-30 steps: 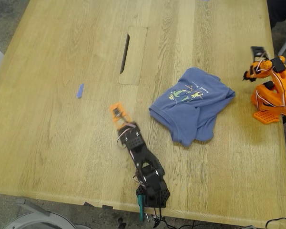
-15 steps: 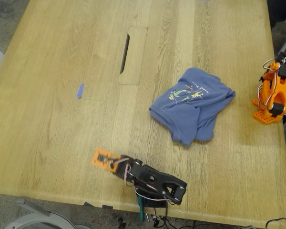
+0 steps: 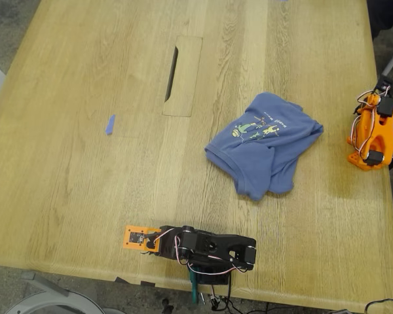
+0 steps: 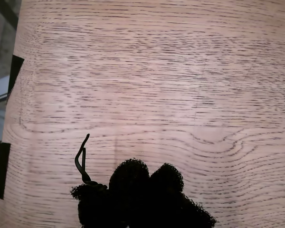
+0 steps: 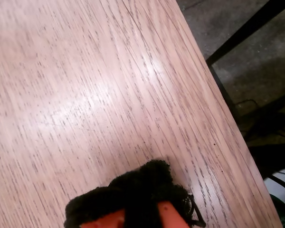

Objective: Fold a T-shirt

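Arms sit folded back in the exterior view, and the T-shirt [image 3: 265, 142] lies bunched up right of the table's [image 3: 85, 183] middle, far from both. First wrist view: my first gripper [image 4: 147, 183] looks pressed together over bare wood. Second wrist view: my second gripper [image 5: 142, 190] looks together by the table edge. Judged next: keep both arms folded back at rest, shirt untouched.
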Available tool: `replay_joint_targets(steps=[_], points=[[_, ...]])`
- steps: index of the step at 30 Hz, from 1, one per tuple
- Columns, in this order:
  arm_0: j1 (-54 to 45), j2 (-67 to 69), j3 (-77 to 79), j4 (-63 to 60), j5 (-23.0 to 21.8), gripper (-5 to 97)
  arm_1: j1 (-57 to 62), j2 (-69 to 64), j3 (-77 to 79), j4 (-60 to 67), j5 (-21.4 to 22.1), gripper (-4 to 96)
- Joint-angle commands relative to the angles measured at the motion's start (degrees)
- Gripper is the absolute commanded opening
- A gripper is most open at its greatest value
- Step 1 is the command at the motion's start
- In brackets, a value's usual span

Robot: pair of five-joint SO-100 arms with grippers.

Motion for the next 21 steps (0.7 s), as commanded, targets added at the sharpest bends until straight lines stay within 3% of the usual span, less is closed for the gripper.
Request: replay_joint_targets(steps=[1, 3, 6, 11, 14, 21], points=[[-2.46, 6.50, -0.79, 3.43, 1.14, 0, 0.53, -0.26, -0.26, 0.70, 0.18, 0.0], [-4.13, 6.50, -0.79, 9.40, -0.53, 0, 1.41, 0.35, 0.00, 0.70, -1.23, 0.0], [-5.36, 6.42, -0.79, 11.43, -5.71, 0, 8.53, 0.70, 1.41, 0.53, -11.95, 0.0], [-5.54, 6.33, -0.79, 11.43, -12.74, 0, 19.16, 0.79, 6.42, -2.02, -20.65, 0.0], [-5.45, 5.89, -0.70, 11.43, -15.12, 0, 22.15, 0.88, 8.79, -2.90, -17.31, 0.0], [-4.48, 5.98, -0.70, 11.43, -15.03, 0, 22.50, 0.88, 11.60, -5.19, -10.90, 0.1]])
